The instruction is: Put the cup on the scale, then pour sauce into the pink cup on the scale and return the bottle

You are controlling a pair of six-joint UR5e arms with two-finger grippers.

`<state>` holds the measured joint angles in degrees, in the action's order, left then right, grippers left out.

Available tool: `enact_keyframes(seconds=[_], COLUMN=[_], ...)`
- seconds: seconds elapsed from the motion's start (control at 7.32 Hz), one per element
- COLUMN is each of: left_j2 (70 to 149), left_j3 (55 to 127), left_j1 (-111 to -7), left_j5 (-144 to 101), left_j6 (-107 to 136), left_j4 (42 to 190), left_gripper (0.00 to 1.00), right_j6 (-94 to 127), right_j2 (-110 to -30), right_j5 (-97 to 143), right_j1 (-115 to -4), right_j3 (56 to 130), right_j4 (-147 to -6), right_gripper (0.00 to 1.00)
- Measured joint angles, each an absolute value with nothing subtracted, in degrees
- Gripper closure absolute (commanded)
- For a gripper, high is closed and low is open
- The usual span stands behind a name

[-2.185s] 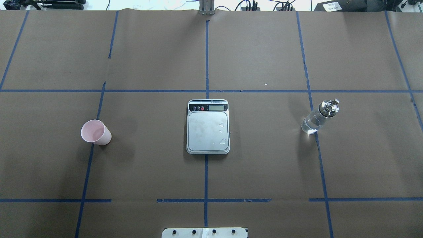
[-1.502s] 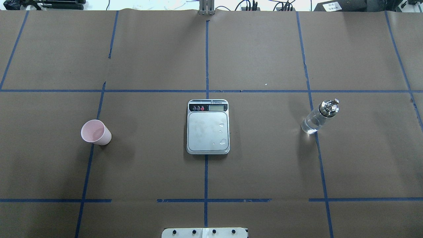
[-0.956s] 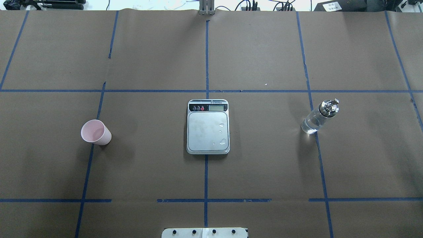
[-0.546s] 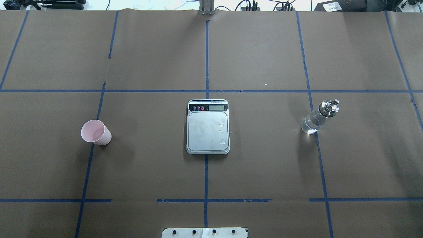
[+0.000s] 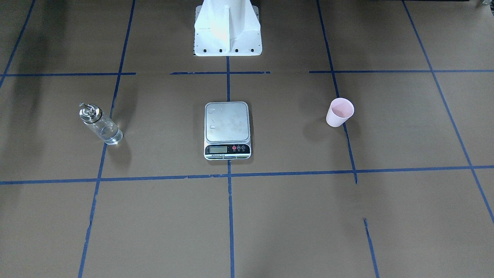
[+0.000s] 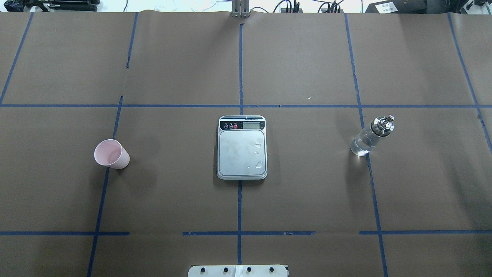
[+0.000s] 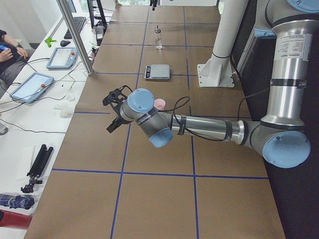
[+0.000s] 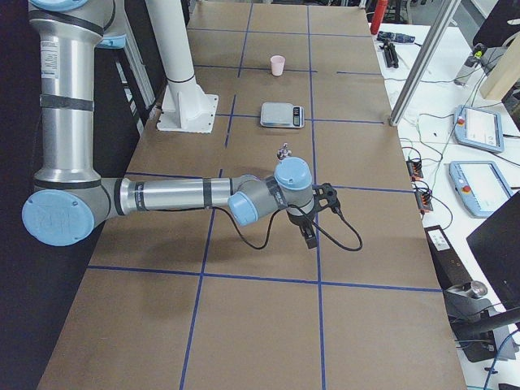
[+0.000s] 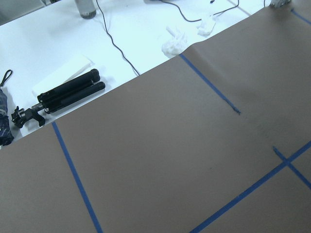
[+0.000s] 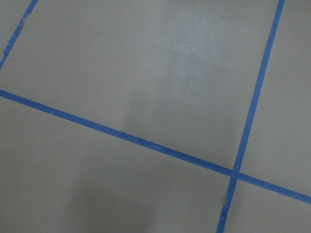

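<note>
The pale pink cup stands upright on the brown table, left of the scale, which sits at the centre with small clear drops on its platform. The glass bottle, with a metal spout and some clear liquid, stands right of the scale. All three also show in the front-facing view: the cup, the scale, the bottle. My left gripper hovers beyond the cup, outside the overhead view. My right gripper hovers beyond the bottle. I cannot tell whether either is open or shut.
The white robot base stands at the table's near edge in front of the scale. A metal post and tablets stand on the operators' side. A black tripod lies on the white bench past the left end.
</note>
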<state>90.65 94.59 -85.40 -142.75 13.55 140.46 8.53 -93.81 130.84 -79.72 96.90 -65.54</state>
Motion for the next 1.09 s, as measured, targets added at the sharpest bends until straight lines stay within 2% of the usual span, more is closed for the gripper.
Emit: enact_keyframes(seconds=[0.27, 0.41, 0.55, 0.82, 1.09], left_j2=[88.0, 85.6, 83.0, 79.9, 79.8], left_j3=[100.4, 105.0, 108.9, 112.6, 113.0], left_j1=[-75.8, -68.9, -61.9, -49.4, -41.2], left_j5=[-138.6, -132.4, -126.1, -114.4, -105.9], left_j6=[31.5, 40.6, 48.6, 61.2, 70.3], left_j4=[142.5, 142.5, 142.5, 141.4, 137.8], left_gripper=[0.01, 0.12, 0.28, 0.49, 0.5], right_j6=[10.4, 11.4, 12.0, 12.5, 12.6], right_j2=[-94.1, -94.2, -94.3, -94.3, -94.3], right_j5=[130.8, 130.9, 130.9, 130.9, 130.9], right_j1=[-79.7, -79.7, -79.8, -79.8, -79.8], right_j3=[96.8, 96.8, 96.9, 97.1, 97.2], right_j4=[-65.1, -65.1, -65.0, -65.0, -65.0], right_gripper=[0.0, 0.0, 0.0, 0.0, 0.0])
